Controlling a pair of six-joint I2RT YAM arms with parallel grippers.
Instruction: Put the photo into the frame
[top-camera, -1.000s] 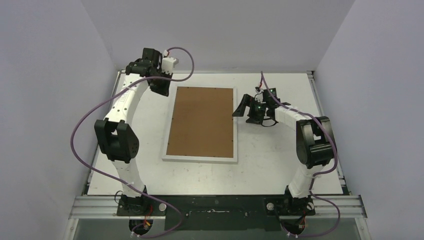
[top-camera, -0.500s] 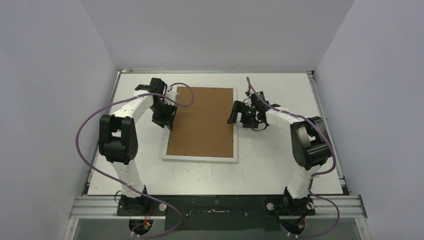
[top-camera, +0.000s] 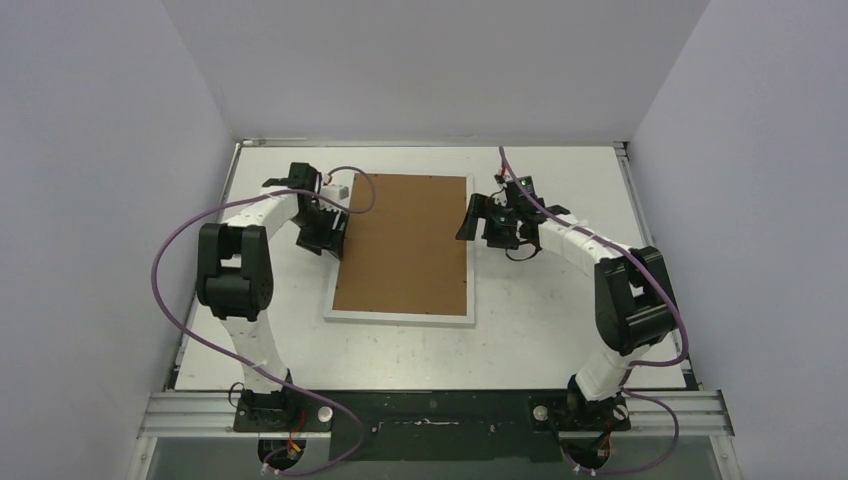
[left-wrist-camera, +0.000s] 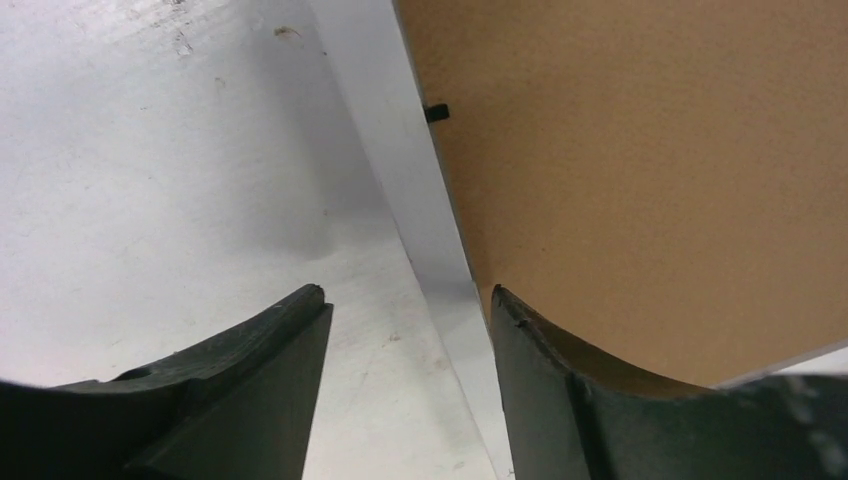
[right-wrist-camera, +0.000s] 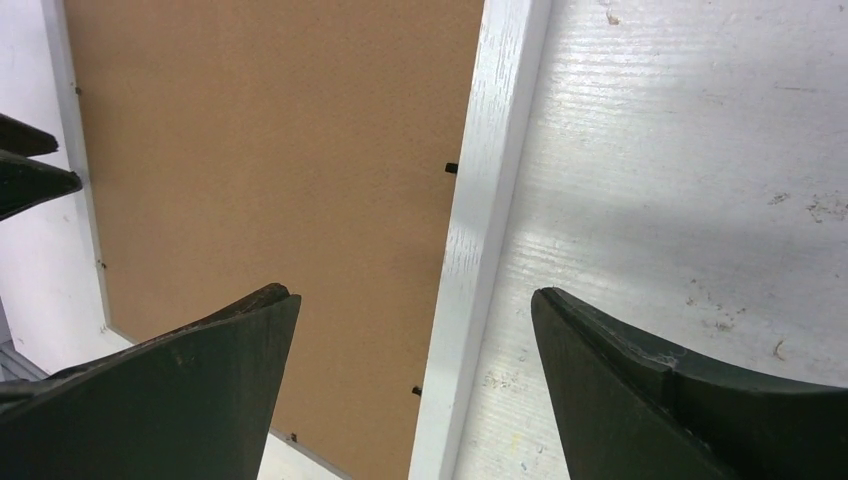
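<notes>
Frame (top-camera: 400, 317) lies flat, back up, at middle of bench (top-camera: 540, 340), w/ brown backing board (top-camera: 405, 240) sitting inside its white border. Left end effector (left-wrist-camera: 408, 295) is at frame's left edge, jaws spread, astride the border: one finger over bare bench, other over board, gripping nothing. Right end effector (right-wrist-camera: 415, 293), slightly farther back at right edge, is spread wide astride that border, also empty.

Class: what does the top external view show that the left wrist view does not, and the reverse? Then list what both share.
Only top external: the whole white-bordered rectangular frame and the right gripper beside its right rail. Only left wrist: a close view of a small black tab at the board's edge, and that the left gripper stands open astride the left rail. Both: the plain brown backing board and white table.
</notes>
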